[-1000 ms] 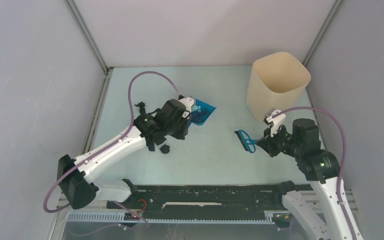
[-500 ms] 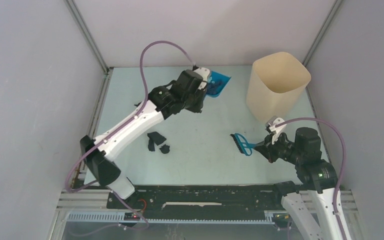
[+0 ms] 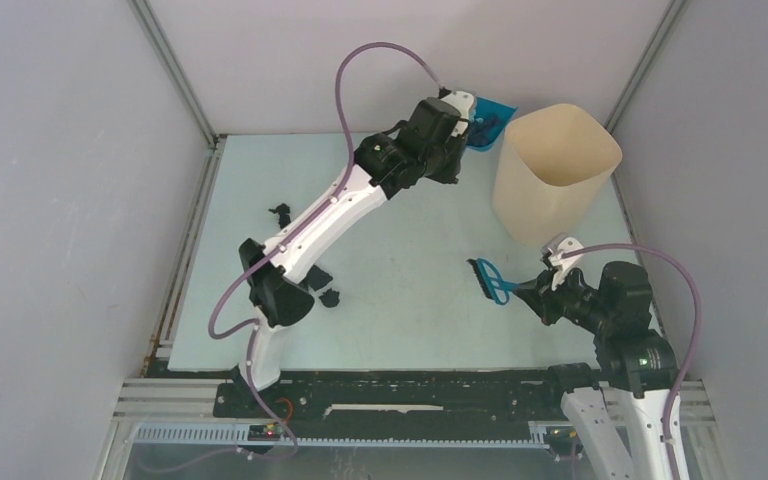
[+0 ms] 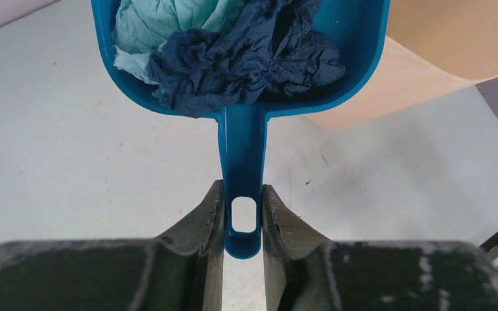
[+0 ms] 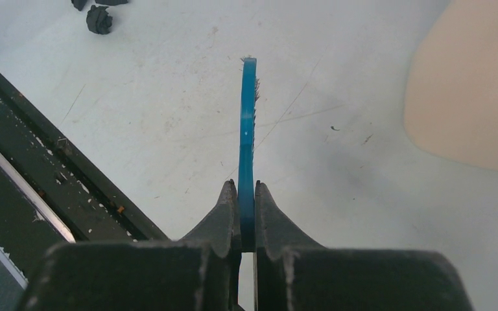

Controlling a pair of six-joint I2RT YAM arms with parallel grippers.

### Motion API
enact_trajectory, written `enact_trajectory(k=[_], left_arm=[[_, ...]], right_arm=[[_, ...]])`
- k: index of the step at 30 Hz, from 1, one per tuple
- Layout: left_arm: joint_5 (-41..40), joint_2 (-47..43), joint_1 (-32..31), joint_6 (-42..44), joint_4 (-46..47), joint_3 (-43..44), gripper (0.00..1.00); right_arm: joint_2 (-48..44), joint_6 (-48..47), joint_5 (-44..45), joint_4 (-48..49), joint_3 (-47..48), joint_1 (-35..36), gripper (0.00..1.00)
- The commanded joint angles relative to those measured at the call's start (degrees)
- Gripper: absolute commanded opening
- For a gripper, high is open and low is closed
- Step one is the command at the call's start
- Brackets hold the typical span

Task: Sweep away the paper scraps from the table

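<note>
My left gripper is shut on the handle of a blue dustpan, held up at the far side beside the rim of the tall beige bin. Dark navy and pale green paper scraps lie piled in the pan. On the table, dark scraps remain by the left arm's base, with another scrap farther left. My right gripper is shut on a small blue hand brush, held well above the table's right side in front of the bin.
The bin stands at the table's far right corner, just right of the raised dustpan. Grey walls and metal rails close in the table. A black rail runs along the near edge. Dark scraps show far left of the brush.
The left arm has stretched away and to the right, carrying the loaded dustpan from the table's left middle up to the bin's rim. The right gripper with the brush has barely shifted.
</note>
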Motion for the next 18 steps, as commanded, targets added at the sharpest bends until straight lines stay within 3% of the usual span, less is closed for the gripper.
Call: enact_trajectory(k=[1, 9, 18], left_arm=[[1.59, 2.11, -0.29, -0.82, 8.76, 2.69, 0.00], [4.89, 7.88, -0.31, 0.35, 20.45, 4.69, 0.00], [-0.66, 10.07, -0.30, 21.81, 24.05, 6.55, 0.04]], right_arm=[[-0.86, -1.19, -1.50, 1.38, -0.04, -1.39, 0.00], [-2.24, -2.19, -2.90, 0.71, -0.18, -3.06, 0.00], [-2.72, -2.85, -4.17, 0.36, -0.19, -4.37, 0.00]])
